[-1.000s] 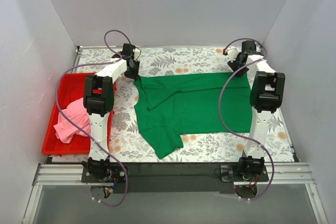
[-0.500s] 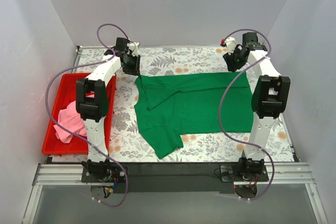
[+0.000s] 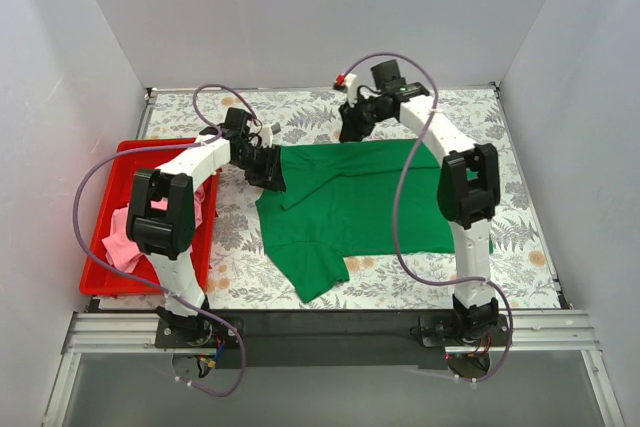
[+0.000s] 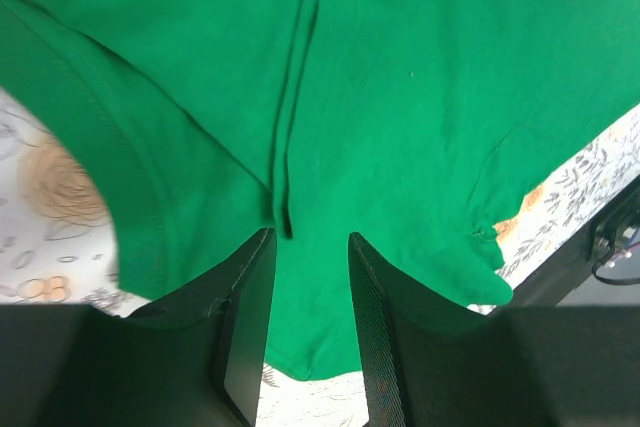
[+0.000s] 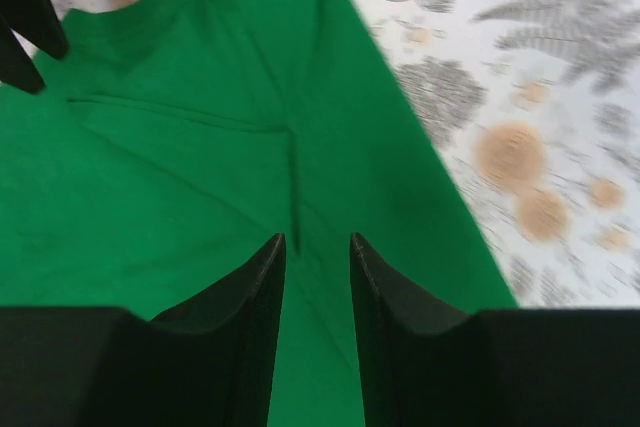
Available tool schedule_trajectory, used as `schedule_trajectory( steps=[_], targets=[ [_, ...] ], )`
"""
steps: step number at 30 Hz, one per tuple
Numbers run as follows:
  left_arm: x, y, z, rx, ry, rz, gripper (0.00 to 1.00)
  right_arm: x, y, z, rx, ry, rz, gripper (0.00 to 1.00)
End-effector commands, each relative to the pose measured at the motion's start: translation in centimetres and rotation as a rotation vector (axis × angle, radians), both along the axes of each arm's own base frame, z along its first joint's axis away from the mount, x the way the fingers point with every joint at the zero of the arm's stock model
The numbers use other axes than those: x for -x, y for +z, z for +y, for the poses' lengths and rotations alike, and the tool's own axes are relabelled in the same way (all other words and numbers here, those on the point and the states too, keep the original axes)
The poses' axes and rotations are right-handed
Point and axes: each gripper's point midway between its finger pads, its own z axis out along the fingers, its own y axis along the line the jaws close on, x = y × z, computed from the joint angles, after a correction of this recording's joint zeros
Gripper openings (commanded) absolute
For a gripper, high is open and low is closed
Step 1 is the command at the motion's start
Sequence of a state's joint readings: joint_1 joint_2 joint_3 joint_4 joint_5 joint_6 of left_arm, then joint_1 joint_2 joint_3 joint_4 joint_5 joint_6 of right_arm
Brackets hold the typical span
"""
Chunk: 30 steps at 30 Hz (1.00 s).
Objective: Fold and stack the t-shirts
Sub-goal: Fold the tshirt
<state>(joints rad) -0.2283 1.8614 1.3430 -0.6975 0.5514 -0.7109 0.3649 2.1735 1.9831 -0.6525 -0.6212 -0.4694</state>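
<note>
The bright green t-shirt (image 3: 370, 202) lies spread flat on the floral table, with a sleeve flap sticking out toward the front left. My left gripper (image 3: 272, 175) hovers over the shirt's left edge near the collar, jaws open, with only green cloth (image 4: 420, 97) below it (image 4: 310, 237). My right gripper (image 3: 350, 130) is over the shirt's far edge, left of centre, open and empty (image 5: 316, 239) above the green cloth (image 5: 180, 167). The light pink t-shirt (image 3: 125, 237) lies crumpled in the red tray.
The red plastic tray (image 3: 100, 285) sits at the table's left edge beside the left arm. White walls close in the back and both sides. Purple cables loop off both arms. Floral tabletop (image 3: 520, 137) shows to the right of the shirt.
Both grippers left the shirt's far corners. The right one swung far left along the far edge; the left one moved nearer and right onto the shirt's left edge. The shirt stayed flat.
</note>
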Motion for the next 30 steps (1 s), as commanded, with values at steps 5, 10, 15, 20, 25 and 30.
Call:
schedule_trajectory(
  steps=[5, 10, 15, 20, 25, 30],
  targets=[
    [1.3, -0.1, -1.1, 0.02, -0.032, 0.005, 0.34, 2.7, -3.7, 5.7, -0.026, 0.068, 0.146, 0.38],
    [1.9, -1.2, -1.8, 0.012, -0.051, 0.03, 0.34, 3.2, -5.9, 7.2, 0.0, 0.075, 0.166, 0.4],
    [2.3, -1.9, -2.4, -0.012, -0.068, 0.037, 0.34, 2.8, -6.8, 7.8, 0.006, 0.061, 0.16, 0.44],
    [2.2, -2.4, -2.4, -0.048, -0.069, 0.03, 0.35, 2.3, -7.4, 7.9, 0.017, 0.045, 0.143, 0.47],
    [2.2, -2.7, -2.1, -0.069, -0.057, 0.03, 0.36, 2.0, -7.7, 8.3, 0.022, 0.04, 0.134, 0.49],
    [2.2, -3.1, -1.9, -0.085, -0.049, 0.036, 0.38, 2.4, -8.7, 8.7, 0.029, 0.055, 0.147, 0.48]
  ],
)
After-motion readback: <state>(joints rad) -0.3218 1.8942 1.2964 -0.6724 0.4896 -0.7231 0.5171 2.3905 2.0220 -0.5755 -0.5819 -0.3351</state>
